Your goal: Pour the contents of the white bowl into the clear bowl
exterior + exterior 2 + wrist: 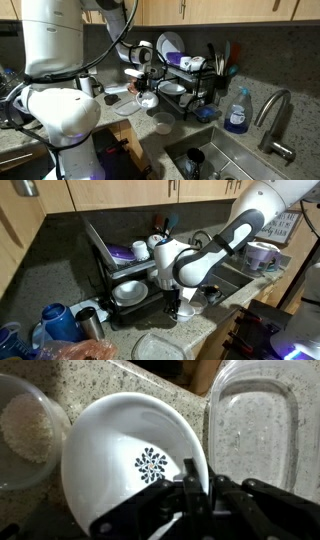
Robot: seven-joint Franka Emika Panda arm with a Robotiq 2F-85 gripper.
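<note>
Wrist view: end effector (195, 484) clamps the rim of the white bowl (110, 450), blue flower motif inside.

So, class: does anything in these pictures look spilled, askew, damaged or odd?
Nothing stands out. The pale grains lie inside the clear bowl, none visible on the counter. The white bowl, pinched at its rim by the gripper, looks empty.

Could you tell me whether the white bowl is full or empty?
Empty: the wrist view shows the white bowl bare inside, blue motif visible; pale grains lie in the clear bowl.
</note>
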